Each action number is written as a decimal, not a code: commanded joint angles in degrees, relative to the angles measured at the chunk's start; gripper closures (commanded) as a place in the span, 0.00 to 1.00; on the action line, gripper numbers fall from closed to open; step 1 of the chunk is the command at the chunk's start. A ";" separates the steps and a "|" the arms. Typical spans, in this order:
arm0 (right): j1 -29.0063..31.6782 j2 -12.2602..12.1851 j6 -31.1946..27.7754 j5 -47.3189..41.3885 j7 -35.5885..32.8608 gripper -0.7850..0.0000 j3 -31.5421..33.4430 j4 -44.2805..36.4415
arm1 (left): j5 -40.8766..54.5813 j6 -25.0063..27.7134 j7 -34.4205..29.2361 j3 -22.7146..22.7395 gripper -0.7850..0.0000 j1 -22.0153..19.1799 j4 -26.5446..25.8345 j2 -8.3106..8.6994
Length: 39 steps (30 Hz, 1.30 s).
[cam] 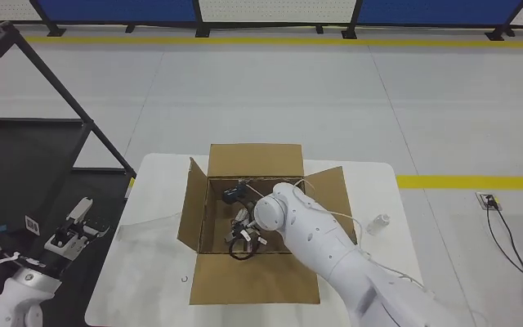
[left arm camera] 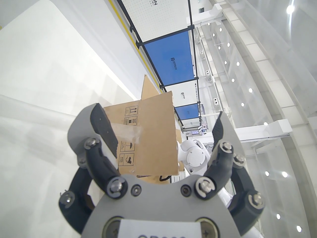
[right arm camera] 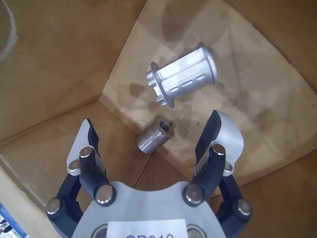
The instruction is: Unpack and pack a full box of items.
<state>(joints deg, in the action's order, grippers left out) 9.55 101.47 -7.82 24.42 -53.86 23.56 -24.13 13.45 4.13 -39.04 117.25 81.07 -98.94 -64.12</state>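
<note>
Right tool (right arm camera: 151, 118) is closest to you: jaws wide, nothing in them, hanging inside the box (right arm camera: 49, 50) and aimed at its floor. Small metal cylinder (right arm camera: 154, 137) lies on its side by a corner, straight ahead of the gap between the jaws. My read is that the wide opening is set for picking that piece. Flanged metal sleeve (right arm camera: 184, 80) lies just past it, also on its side, not touching it.

From the top view you see the right arm (cam: 310, 237) reaching down into the box, which stands mid-bench (cam: 163, 245). Its flaps (cam: 253, 159) are folded outward, so the arm has room to enter. Dark parts (cam: 242, 245) sit in a huddle by the arm; I can't tell what they are.

Left tool (left arm camera: 159, 113) is wide too and empty, off the bench's left edge, facing the box's outer wall. That probably leaves the box free for one arm at a time. Small bottle (cam: 377, 222) stands on the bench right of the box, possibly one item already out. Unpacking looks only partly done.
</note>
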 commanded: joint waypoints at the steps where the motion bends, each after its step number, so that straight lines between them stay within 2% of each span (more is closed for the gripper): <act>1: 0.02 0.17 1.49 0.61 -3.99 0.00 -0.32 -0.41 | 0.17 0.08 0.16 0.02 0.00 0.18 -0.02 0.07; 7: 0.19 0.74 5.11 -0.05 -8.62 0.00 0.40 -0.95 | 0.74 0.32 0.47 -0.18 0.00 0.65 -0.07 0.27; 10: 0.20 1.11 7.99 -0.41 -8.73 0.00 0.96 -0.52 | 0.84 0.45 0.58 -0.51 0.00 0.74 -0.13 0.37; 17: 1.24 2.39 11.98 -0.38 -6.36 0.00 1.42 2.22 | 1.65 0.91 1.20 -0.56 0.00 1.15 -0.25 0.57; 23: 2.27 3.61 12.61 -0.44 -1.74 0.00 1.89 5.11 | 2.30 0.97 2.02 -0.14 0.00 1.64 -0.04 0.74; 26: 2.49 4.09 12.09 -0.51 -0.02 0.21 2.21 6.41 | 2.45 1.01 2.43 -0.08 0.00 1.81 -0.05 0.83; 27: 2.52 4.24 12.04 -0.42 0.31 0.35 2.26 6.83 | 2.56 1.00 2.56 -0.09 0.00 1.86 -0.05 0.85; 28: 2.57 4.39 11.97 -0.43 0.52 0.42 2.35 7.24 | 2.54 1.02 2.67 -0.08 0.00 1.92 -0.08 0.88; 35: 2.30 5.21 11.29 -0.97 0.14 0.62 3.23 10.10 | 2.93 1.19 3.35 -0.10 0.00 2.23 -0.16 1.05; 36: 2.24 5.30 11.11 -0.99 -0.07 0.70 3.33 10.42 | 2.93 1.21 3.47 -0.08 0.00 2.26 -0.15 1.08; 39: 1.96 5.51 10.28 -1.00 -0.64 0.82 3.63 11.30 | 3.15 1.31 3.75 -0.10 0.00 2.31 -0.18 1.15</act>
<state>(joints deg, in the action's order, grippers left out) 11.60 106.94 2.64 23.40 -54.43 27.11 -13.06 16.54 5.42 -35.36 117.18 83.36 -99.12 -62.99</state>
